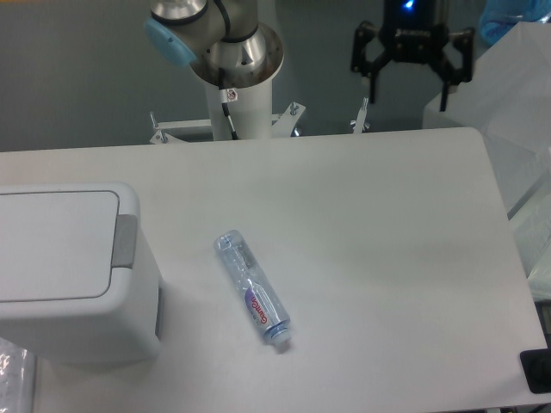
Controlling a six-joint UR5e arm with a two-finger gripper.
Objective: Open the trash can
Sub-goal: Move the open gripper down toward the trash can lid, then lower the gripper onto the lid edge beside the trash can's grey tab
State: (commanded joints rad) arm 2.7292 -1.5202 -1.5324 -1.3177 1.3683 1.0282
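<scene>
The trash can (73,275) is a big white boxy bin at the table's left edge. Its flat lid (53,245) lies shut, and a grey push tab (126,240) sits on the lid's right side. My gripper (410,95) hangs high above the table's far right edge, well away from the bin. Its two black fingers are spread open with nothing between them.
A clear plastic water bottle (252,288) lies on its side near the middle of the white table (370,224), cap toward the front. The arm's base column (237,86) stands behind the far edge. White plastic sheeting (508,112) hangs off the right side.
</scene>
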